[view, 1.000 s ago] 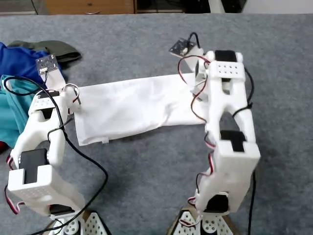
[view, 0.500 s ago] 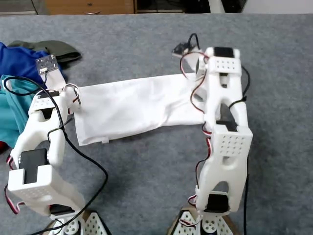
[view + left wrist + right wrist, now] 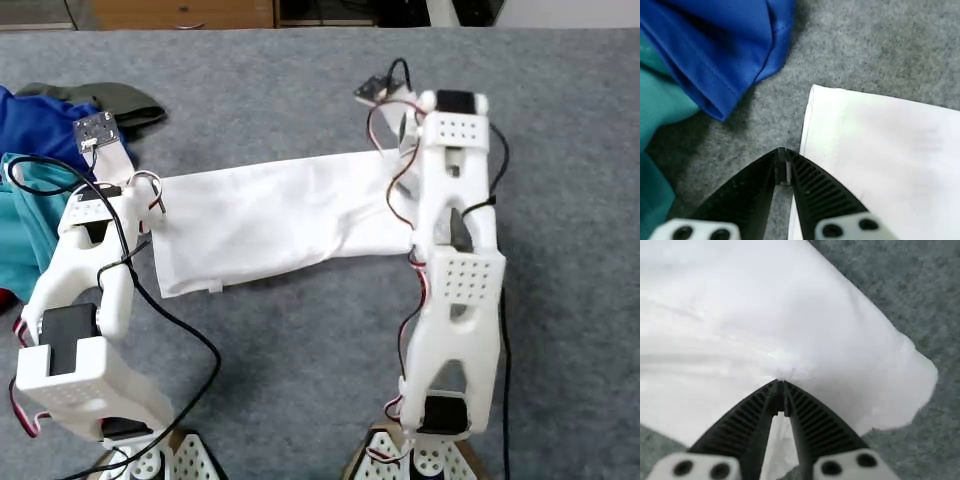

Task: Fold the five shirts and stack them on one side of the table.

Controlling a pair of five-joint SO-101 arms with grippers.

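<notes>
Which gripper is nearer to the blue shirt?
Left. The left gripper is at the white shirt's end beside the blue shirt; the right gripper pinches the white shirt's opposite end, farther off.

Mid-table (image 3: 250,350): flat shirt (image 3: 270,215), long axis 9 to 3 o'clock. At table's 9 o'clock edge: heap of shirts (image 3: 30,180), apart from flat shirt. One more garment (image 3: 115,100) just behind heap, toward 10–11. L gripper (image 3: 782,167) btwn heap and flat shirt, just beside shirt's 9 o'clock edge. R gripper (image 3: 781,387) on shirt's 3 o'clock end. Both arm bases at 6 o'clock edge: L abt 7, R abt 5.
</notes>
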